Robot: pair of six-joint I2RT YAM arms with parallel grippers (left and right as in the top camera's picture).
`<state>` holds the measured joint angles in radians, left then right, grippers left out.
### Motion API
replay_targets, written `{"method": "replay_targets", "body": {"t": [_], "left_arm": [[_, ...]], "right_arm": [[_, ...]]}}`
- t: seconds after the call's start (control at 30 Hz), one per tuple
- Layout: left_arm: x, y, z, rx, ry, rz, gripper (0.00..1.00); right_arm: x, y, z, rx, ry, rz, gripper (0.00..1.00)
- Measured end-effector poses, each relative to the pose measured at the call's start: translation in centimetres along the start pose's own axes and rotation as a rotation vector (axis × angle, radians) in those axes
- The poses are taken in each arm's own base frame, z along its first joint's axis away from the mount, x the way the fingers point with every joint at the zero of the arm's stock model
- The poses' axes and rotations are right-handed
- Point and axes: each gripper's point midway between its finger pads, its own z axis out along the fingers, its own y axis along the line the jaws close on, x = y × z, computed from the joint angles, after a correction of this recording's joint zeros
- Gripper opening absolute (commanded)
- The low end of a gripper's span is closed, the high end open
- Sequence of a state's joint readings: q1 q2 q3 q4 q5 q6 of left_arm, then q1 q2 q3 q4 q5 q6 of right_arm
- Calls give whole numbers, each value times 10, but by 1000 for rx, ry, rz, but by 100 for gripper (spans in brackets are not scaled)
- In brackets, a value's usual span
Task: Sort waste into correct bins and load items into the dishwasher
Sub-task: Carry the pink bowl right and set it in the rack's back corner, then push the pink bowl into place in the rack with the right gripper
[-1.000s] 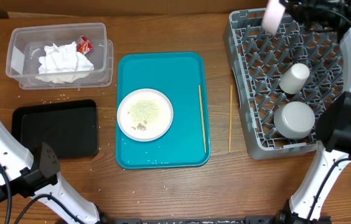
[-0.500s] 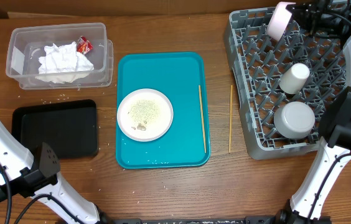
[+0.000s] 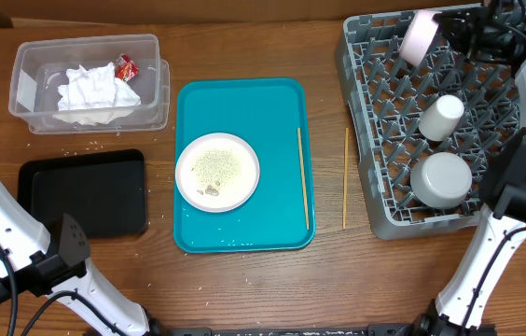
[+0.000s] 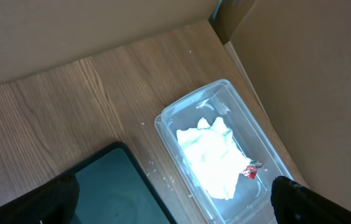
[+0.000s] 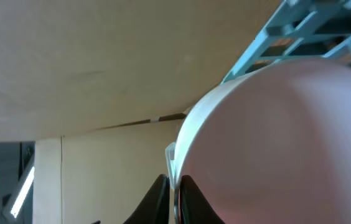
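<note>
My right gripper (image 3: 442,24) is shut on the rim of a pink bowl (image 3: 420,37) and holds it tilted over the back of the grey dish rack (image 3: 364,131). In the right wrist view the bowl (image 5: 287,137) fills the lower right of the frame with my fingers (image 5: 174,193) pinching its rim. A white cup (image 3: 441,118) and a white bowl (image 3: 441,179) sit in the rack. A white plate with food scraps (image 3: 217,172) and a chopstick (image 3: 303,177) lie on the teal tray (image 3: 244,103). A second chopstick (image 3: 345,177) lies on the table. My left gripper (image 4: 169,205) is open above the bins.
A clear bin (image 3: 30,70) holding white tissue (image 3: 93,86) and a red wrapper (image 3: 127,66) stands at the back left; it also shows in the left wrist view (image 4: 225,99). A black tray (image 3: 84,191) lies in front of it, with crumbs scattered around.
My right gripper has carried the pink bowl down and slightly right, lower over the rack's back rows. Nothing else moved.
</note>
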<state>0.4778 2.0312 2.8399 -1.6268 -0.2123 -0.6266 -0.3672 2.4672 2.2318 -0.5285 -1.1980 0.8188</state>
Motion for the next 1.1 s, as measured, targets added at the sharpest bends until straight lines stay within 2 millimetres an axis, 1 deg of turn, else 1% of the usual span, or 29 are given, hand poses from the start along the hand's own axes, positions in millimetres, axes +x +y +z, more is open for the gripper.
{"method": "replay_targets", "body": {"t": [0.07, 0.1, 0.17, 0.27, 0.37, 0.4, 0.43, 0.47, 0.53, 0.6, 0.63, 0.7, 0.77, 0.83, 0.9, 0.97, 1.07, 1.1], "left_arm": [[0, 0, 0, 0, 0, 0, 100], [0, 0, 0, 0, 0, 0, 100], [0, 0, 0, 0, 0, 0, 100], [0, 0, 0, 0, 0, 0, 100], [0, 0, 0, 0, 0, 0, 100], [0, 0, 0, 0, 0, 0, 100], [0, 0, 0, 0, 0, 0, 100], [0, 0, 0, 0, 0, 0, 100], [0, 0, 0, 0, 0, 0, 100], [0, 0, 0, 0, 0, 0, 100], [0, 0, 0, 0, 0, 0, 100], [0, 0, 0, 0, 0, 0, 100], [0, 0, 0, 0, 0, 0, 100], [0, 0, 0, 0, 0, 0, 100], [0, 0, 0, 0, 0, 0, 100], [0, 0, 0, 0, 0, 0, 100], [0, 0, 0, 0, 0, 0, 100], [0, 0, 0, 0, 0, 0, 100]], "right_arm": [[-3, -2, -5, 3, -10, 7, 11], [-4, -2, -6, 2, -12, 9, 14], [-6, -8, -15, 12, -24, 43, 17], [-12, -17, -30, 28, -49, 90, 19], [-19, -30, -54, 63, -97, 164, 23], [-22, -36, -69, 86, -129, 204, 23], [-24, -39, -79, 101, -150, 223, 23], [-26, -42, -89, 118, -171, 238, 23], [-25, -44, -117, 167, -228, 282, 23], [-24, -41, -146, 222, -292, 288, 23], [-22, -36, -162, 256, -330, 278, 23], [-17, -23, -183, 315, -383, 239, 23], [-10, -6, -193, 365, -418, 175, 23], [-3, 14, -192, 403, -434, 87, 23], [3, 32, -180, 432, -427, 6, 17], [11, 39, -156, 469, -402, -55, 13], [20, 34, -111, 566, -360, -124, 11], [21, 33, -98, 594, -357, -147, 11]]}}
